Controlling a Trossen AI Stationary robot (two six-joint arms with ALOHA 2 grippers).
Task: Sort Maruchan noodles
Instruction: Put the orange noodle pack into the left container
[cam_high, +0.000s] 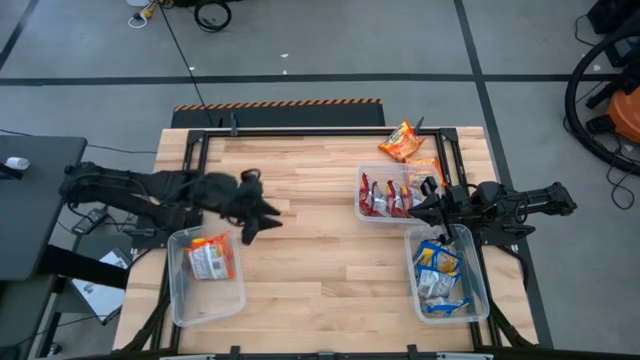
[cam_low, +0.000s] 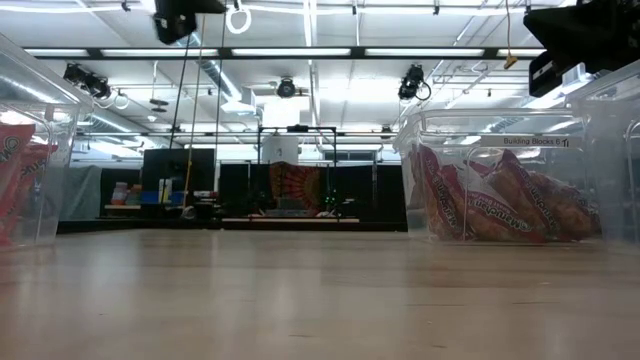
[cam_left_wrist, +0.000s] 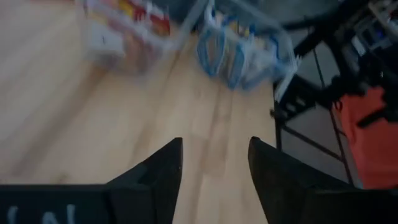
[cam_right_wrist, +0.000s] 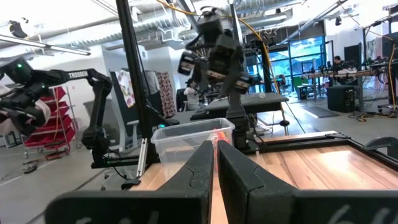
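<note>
Orange noodle packets (cam_high: 210, 258) lie in the clear bin near the left edge (cam_high: 183, 300). Red packets (cam_high: 385, 198) fill the bin at the right (cam_high: 361, 212), and blue ones (cam_high: 438, 275) the bin near the right corner (cam_high: 480, 290). Two orange packets (cam_high: 401, 141) lie loose on the table by the far right corner. My left gripper (cam_high: 262, 224) hovers open and empty just past the left bin's far right corner; the left wrist view shows only bare wood between its fingers (cam_left_wrist: 214, 163). My right gripper (cam_high: 416, 209) is shut and empty above the red bin's right end (cam_right_wrist: 216, 155).
Dark frame rails (cam_high: 300, 131) run along the table's far edge and both sides. Bare wood (cam_high: 320, 240) lies between the left bin and the two right bins. In the low view the bins' clear walls (cam_low: 420, 180) stand at both sides.
</note>
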